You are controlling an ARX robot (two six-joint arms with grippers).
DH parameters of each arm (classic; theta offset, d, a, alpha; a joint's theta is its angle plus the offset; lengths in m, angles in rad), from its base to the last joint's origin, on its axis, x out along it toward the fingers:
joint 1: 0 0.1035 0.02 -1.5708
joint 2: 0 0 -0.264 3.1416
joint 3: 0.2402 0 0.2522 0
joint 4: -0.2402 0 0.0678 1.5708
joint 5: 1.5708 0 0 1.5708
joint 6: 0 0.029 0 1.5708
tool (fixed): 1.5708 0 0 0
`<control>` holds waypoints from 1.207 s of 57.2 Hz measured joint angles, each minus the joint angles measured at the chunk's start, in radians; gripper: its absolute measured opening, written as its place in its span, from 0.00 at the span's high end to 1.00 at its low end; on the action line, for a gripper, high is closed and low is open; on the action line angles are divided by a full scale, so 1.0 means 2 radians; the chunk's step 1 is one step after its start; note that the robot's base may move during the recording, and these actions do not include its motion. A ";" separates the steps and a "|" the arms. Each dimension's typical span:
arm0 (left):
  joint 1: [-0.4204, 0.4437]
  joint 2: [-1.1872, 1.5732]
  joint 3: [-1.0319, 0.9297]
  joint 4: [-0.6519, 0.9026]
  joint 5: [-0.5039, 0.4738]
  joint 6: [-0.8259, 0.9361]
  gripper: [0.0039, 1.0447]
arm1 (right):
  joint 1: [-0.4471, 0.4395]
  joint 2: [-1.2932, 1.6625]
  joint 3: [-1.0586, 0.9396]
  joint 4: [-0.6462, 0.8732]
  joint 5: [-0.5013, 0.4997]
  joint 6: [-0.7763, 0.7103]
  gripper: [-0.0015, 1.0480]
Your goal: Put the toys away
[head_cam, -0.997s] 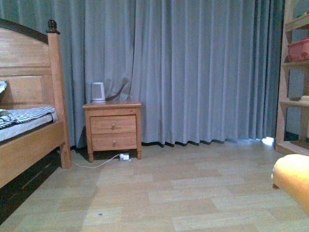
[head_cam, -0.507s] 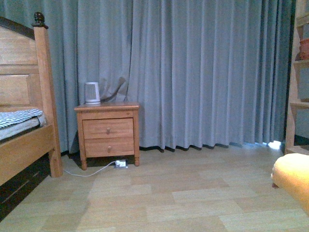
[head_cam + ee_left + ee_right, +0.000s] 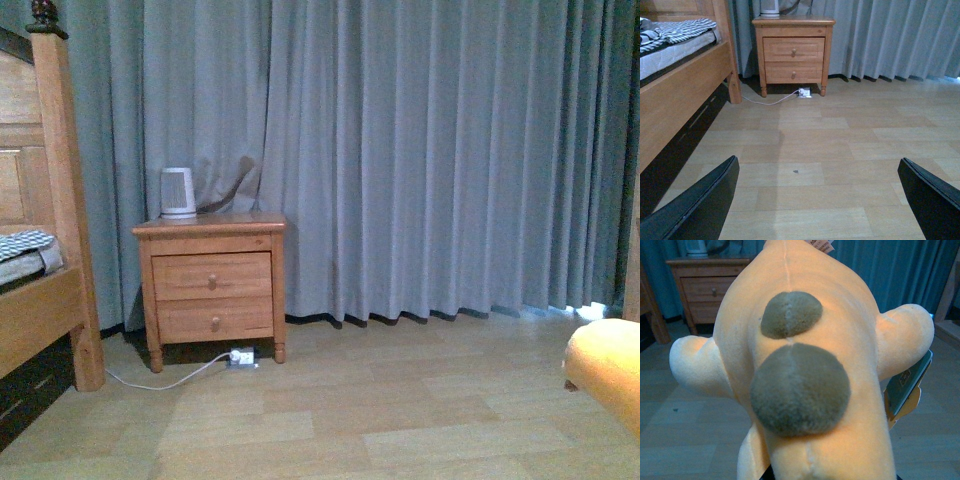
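Since 1 second ago the robot has rolled forward. In the front view the wooden 2-drawer nightstand (image 3: 210, 285) now looks bigger and has slid toward 8 o'clock. The wooden bed frame (image 3: 45, 230) is pushed to the edge at 9 o'clock. Of the wooden shelf unit only a thin strip (image 3: 633, 270) is left at 3 o'clock. The soft orange-yellow plush animal (image 3: 605, 385) has kept its place at 4 o'clock, cut by the edge of the picture, so it travels with the robot.

In the right wrist view this plush animal fills almost everything. I see 2 olive-brown round patches, stubby limbs and a paper tag, and the body is clear of the pale wood-pattern floor (image 3: 350, 420). The fingers of the right gripper are hidden under it, but I judge they are closed on the toy. The left gripper (image 3: 817, 161) stands wide open, its 2 black fingers far apart with only floor between them.

For the task, picking up looks done and the carrying is under way. Bringing the toy to a storage place and releasing it is left. No such place is visible now, only the grey-blue curtain (image 3: 420, 150) at 12 o'clock.
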 joint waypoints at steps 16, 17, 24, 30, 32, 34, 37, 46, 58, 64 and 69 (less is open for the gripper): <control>0.000 0.000 0.000 0.000 0.000 0.000 0.06 | 0.000 0.000 0.000 0.000 0.000 0.000 0.93; 0.000 0.000 0.000 0.000 0.000 0.000 0.06 | 0.000 0.000 0.000 0.000 0.000 0.000 0.93; 0.000 0.000 0.000 0.000 0.000 0.000 0.06 | 0.000 0.000 0.000 0.000 0.000 0.000 0.93; 0.000 0.000 0.000 0.000 0.000 0.000 0.06 | 0.000 0.000 0.000 0.000 0.000 0.000 0.93; 0.000 0.000 0.000 0.000 0.000 0.000 0.06 | 0.000 0.000 0.000 0.000 0.000 0.000 0.93; 0.000 0.000 0.000 0.000 0.000 0.000 0.06 | 0.000 0.000 0.000 0.000 0.000 0.000 0.93; 0.000 0.000 0.000 0.000 0.000 0.000 0.06 | 0.000 0.000 0.000 0.000 0.000 0.000 0.93; 0.000 0.000 0.000 0.000 0.000 0.000 0.06 | 0.000 0.000 0.000 0.000 0.000 0.000 0.93; 0.000 0.000 0.000 0.000 0.000 0.000 0.06 | 0.000 0.000 0.000 0.000 0.000 0.000 0.93; 0.000 0.000 0.000 0.000 0.000 0.000 0.06 | 0.000 0.000 0.000 0.000 0.000 0.000 0.93; 0.000 0.000 0.000 0.000 0.000 0.000 0.06 | 0.000 0.000 0.000 0.000 0.000 0.000 0.93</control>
